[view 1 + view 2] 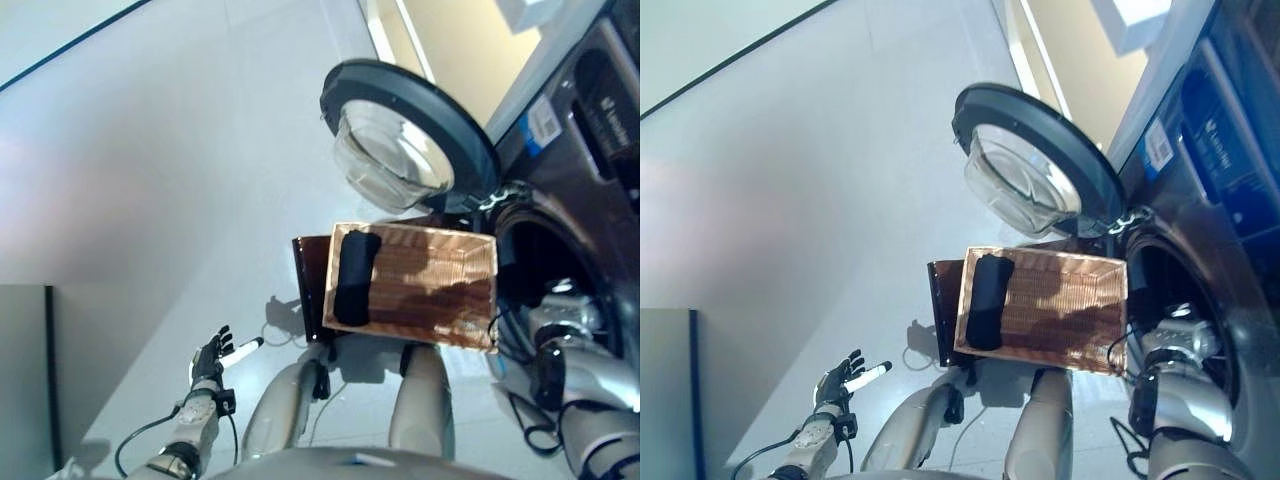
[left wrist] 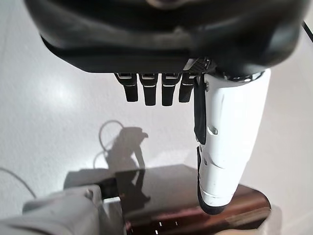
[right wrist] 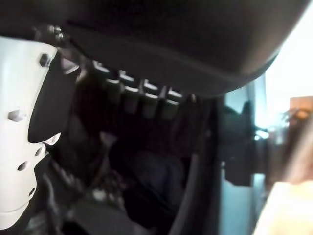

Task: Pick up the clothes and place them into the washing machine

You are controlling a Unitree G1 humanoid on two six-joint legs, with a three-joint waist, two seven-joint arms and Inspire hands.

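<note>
Clothes: one dark roll (image 1: 355, 277) lies at the left end of the basket (image 1: 440, 285); more cloth (image 3: 151, 181) shows dimly in the washer (image 1: 560, 200) drum. Judged step: release deep, clear of the door (image 1: 405, 130). Right robot hand (image 3: 142, 100) reaches inside, fingers straight, empty. Left robot hand (image 1: 210, 355) hangs open over the floor.

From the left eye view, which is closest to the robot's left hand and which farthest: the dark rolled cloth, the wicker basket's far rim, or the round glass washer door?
From the left hand, low on the left:
1. Dark rolled cloth, at the basket's near end.
2. Wicker basket's far rim, by the drum opening.
3. Round glass washer door, swung open above the basket.
</note>
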